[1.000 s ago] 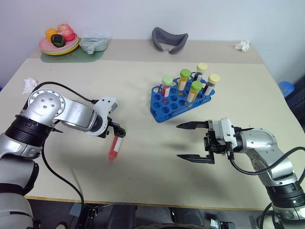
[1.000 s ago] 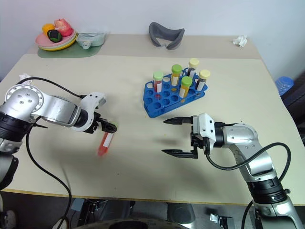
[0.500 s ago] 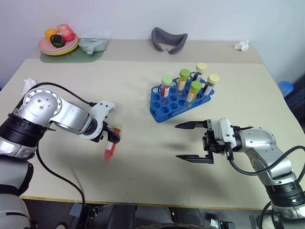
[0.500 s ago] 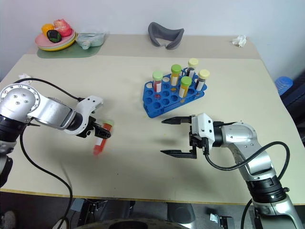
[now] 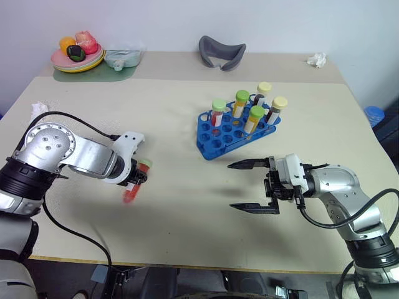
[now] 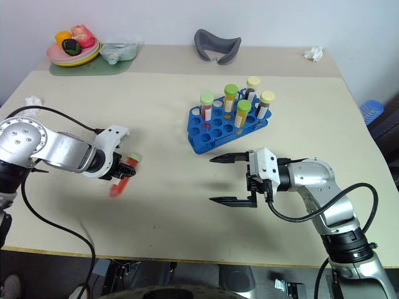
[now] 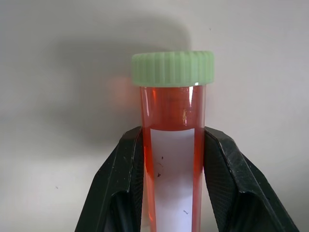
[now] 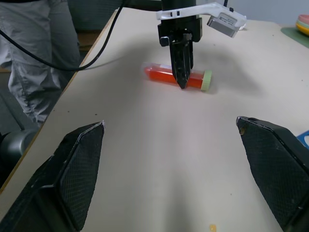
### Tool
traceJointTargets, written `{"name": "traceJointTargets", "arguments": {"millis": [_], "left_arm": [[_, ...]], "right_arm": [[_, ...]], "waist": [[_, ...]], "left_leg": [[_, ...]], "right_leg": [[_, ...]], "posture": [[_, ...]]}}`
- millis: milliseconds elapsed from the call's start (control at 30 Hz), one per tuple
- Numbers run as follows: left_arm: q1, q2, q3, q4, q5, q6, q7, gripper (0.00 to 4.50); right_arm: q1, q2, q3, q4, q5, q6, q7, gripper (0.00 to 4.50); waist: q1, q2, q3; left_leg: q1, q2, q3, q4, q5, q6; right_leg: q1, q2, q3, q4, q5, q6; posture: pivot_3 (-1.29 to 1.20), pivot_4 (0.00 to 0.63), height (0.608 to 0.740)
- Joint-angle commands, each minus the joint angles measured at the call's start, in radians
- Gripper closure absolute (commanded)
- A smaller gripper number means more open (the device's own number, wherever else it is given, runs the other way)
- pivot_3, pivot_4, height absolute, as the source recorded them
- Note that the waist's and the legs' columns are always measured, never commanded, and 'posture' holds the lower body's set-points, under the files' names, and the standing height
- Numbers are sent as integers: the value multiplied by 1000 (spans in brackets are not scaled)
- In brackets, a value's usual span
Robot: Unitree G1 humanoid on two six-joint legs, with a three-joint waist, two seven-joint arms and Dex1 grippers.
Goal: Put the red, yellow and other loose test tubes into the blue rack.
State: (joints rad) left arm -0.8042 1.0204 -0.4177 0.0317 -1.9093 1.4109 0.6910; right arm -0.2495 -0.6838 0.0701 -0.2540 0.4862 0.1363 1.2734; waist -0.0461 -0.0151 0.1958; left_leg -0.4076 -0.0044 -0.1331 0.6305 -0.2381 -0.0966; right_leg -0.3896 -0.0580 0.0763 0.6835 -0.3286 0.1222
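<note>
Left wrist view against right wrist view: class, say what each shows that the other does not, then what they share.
The left wrist view alone shows the white label on the red tube, clamped between two black fingers. The right wrist view alone shows the left gripper from outside, the right gripper's spread fingers, and a person's trousers beside the table. Both show the red tube with its pale green cap, lying on the beige table.

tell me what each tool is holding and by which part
Left tool grips the red tube by its body, below the cap. Right tool holds nothing.
</note>
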Motion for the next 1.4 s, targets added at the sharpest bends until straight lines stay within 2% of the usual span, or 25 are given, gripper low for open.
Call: {"name": "traceJointTargets", "arguments": {"millis": [33,167,333,500,567,633,700,800,933,1033,1100,1267,1400], "left_arm": [[23,31,5,-39,-43,-30,29,2744],[50,43,11,-67,-62,-74,63,3695],[66,50,64,-94,-33,-129,69,3697],[55,-21,232,-157,165,-268,-41,3697],[64,-86,300,-222,322,-388,-127,3697],[87,-151,340,-298,518,-548,-304,3697],[93,-187,337,-322,665,-636,-448,3697],[93,-258,325,-289,873,-815,-672,3697],[72,-351,310,-211,1062,-978,-891,3697],[66,-451,273,-118,1217,-1192,-1086,3697],[76,-508,258,-49,1276,-1307,-1233,3697],[51,-632,282,133,1300,-1415,-1487,3697],[-6,-706,305,293,1331,-1455,-1585,3697]], "right_arm": [[-28,15,6,7,10,-10,13,0],[-43,24,15,26,5,-18,25,0],[-56,23,13,41,6,-22,35,0],[-52,19,3,39,12,-16,30,0],[-53,21,0,35,15,-10,19,0],[-57,24,-5,29,17,-5,6,0],[-62,29,-11,23,20,2,-14,0],[-68,39,-17,13,18,9,-53,0],[-68,55,-22,-8,15,24,-109,0],[-63,80,-29,-25,-8,39,-192,0],[-63,97,-27,-25,-36,39,-246,0],[-48,125,-22,-43,-74,45,-338,0],[-32,146,-18,-71,-91,45,-394,0]], "waist": [[1,0,0],[0,0,0],[1,0,0],[3,0,0],[4,0,0],[5,0,0],[3,0,0],[0,0,0],[2,0,0],[4,0,0],[3,0,0],[0,0,0],[2,0,0]], "left_leg": [[0,0,0,0,0,0],[0,0,0,0,0,0],[0,0,0,0,0,0],[0,0,0,0,0,0],[0,0,0,0,0,0],[-1,0,1,0,1,-1],[-1,0,1,0,2,-3],[0,0,1,-1,2,-3],[-1,0,1,-1,0,0],[-1,0,1,-1,0,0],[-1,0,1,0,0,0],[-1,0,1,0,0,0],[-1,0,1,0,0,0]], "right_leg": [[0,0,0,0,0,0],[0,0,0,0,0,0],[0,0,0,0,0,0],[0,0,0,0,0,0],[0,0,0,-1,0,0],[0,0,0,-1,0,0],[0,0,0,-1,0,0],[0,0,0,-1,0,0],[0,0,0,-2,0,0],[0,0,0,-2,0,0],[0,0,0,-2,0,0],[0,0,0,-1,0,0],[0,0,-1,-1,0,0]], "posture": [[0,150,740],[0,150,740],[0,150,740],[0,150,740],[0,150,740],[0,150,740],[0,150,740],[0,150,740],[0,150,740],[0,150,740],[0,150,740],[0,150,740],[0,150,740]]}}
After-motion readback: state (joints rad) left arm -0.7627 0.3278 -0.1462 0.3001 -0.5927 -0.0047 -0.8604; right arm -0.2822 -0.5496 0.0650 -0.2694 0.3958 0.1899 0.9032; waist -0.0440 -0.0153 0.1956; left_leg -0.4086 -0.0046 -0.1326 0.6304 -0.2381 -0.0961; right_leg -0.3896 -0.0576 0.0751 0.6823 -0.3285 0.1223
